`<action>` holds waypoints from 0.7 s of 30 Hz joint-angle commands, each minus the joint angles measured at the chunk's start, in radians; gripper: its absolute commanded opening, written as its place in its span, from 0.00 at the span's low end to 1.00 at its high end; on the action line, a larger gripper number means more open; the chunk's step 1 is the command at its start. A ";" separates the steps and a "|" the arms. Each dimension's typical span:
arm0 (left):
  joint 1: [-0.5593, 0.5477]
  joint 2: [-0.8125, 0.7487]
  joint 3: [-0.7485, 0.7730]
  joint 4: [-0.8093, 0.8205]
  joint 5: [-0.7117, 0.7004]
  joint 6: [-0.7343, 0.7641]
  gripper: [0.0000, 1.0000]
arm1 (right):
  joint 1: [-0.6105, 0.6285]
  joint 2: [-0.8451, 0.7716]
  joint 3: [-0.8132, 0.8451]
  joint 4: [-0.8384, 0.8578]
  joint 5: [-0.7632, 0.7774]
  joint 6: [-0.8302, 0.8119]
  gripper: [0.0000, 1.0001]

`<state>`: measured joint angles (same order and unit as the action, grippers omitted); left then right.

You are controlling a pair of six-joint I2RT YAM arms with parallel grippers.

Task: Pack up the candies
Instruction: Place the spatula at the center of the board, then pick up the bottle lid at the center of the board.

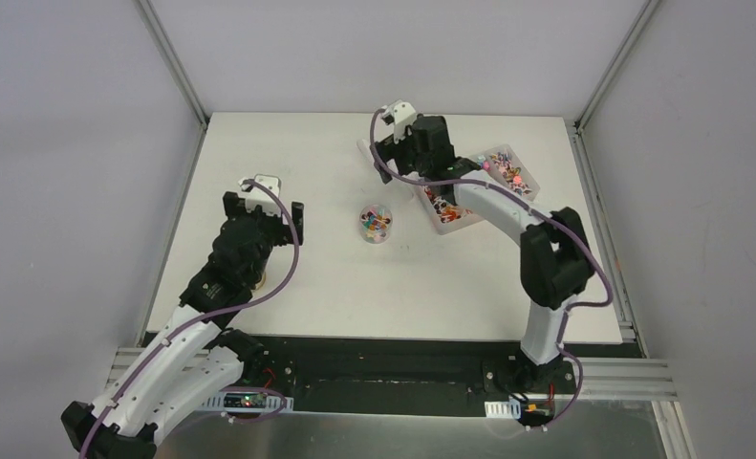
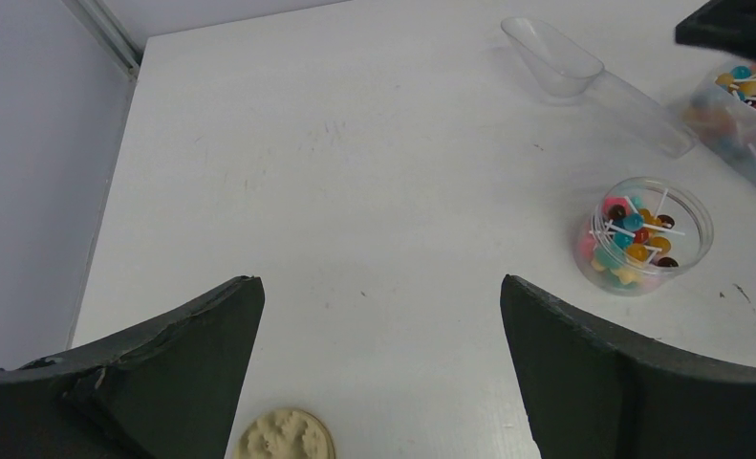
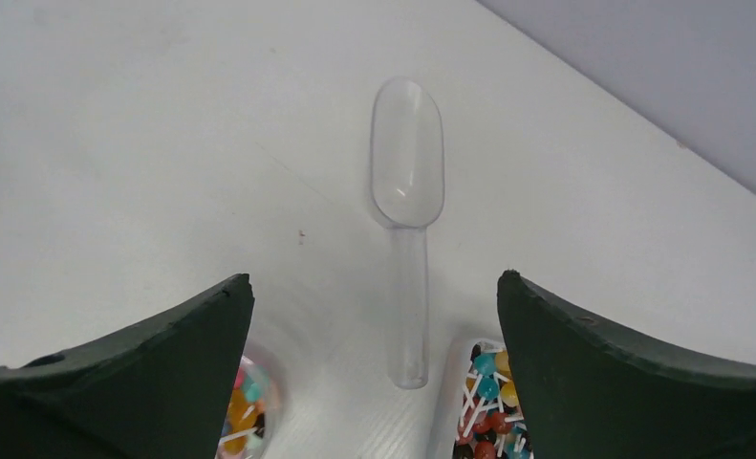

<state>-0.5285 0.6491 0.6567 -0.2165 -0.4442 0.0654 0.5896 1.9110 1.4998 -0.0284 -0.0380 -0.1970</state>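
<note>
Currently right claw [image 3: 374, 279] and left claw [image 2: 381, 282] both apart, scoop [image 3: 407, 163] lying handle-first toward right one, candies [image 3: 488, 402] just near-right.

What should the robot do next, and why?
Probably lower the open left gripper onto the round lid near it: the jar already holds candies, the scoop lies empty on the table, and the jar is uncovered.
</note>
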 commanded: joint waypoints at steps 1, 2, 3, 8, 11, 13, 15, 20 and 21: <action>0.002 0.037 -0.001 0.032 -0.044 -0.024 0.99 | 0.007 -0.176 -0.072 -0.013 -0.095 0.122 1.00; 0.002 0.048 0.001 0.033 -0.055 -0.037 0.99 | 0.007 -0.210 -0.098 -0.013 -0.096 0.152 1.00; 0.003 0.062 0.003 0.032 -0.066 -0.048 0.99 | 0.007 -0.242 -0.125 -0.011 -0.094 0.179 1.00; 0.003 0.123 0.036 0.001 -0.104 -0.108 0.99 | 0.007 -0.437 -0.277 -0.005 -0.057 0.326 1.00; 0.004 0.160 0.057 -0.044 -0.113 -0.171 0.99 | 0.006 -0.556 -0.357 -0.015 -0.008 0.379 1.00; 0.004 0.174 0.054 -0.064 -0.121 -0.221 0.99 | 0.006 -0.623 -0.408 -0.021 -0.007 0.365 1.00; 0.005 0.184 0.044 -0.082 -0.140 -0.279 0.99 | 0.006 -0.694 -0.462 -0.019 -0.001 0.354 1.00; 0.088 0.239 0.042 -0.141 -0.098 -0.428 0.99 | 0.004 -0.800 -0.591 -0.011 0.161 0.412 1.00; 0.131 0.254 0.043 -0.153 -0.057 -0.459 0.99 | 0.004 -0.815 -0.606 -0.016 0.170 0.413 1.00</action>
<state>-0.4946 0.8616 0.6689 -0.3164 -0.5522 -0.2276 0.5941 1.1549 0.9600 -0.0597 0.0105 0.1600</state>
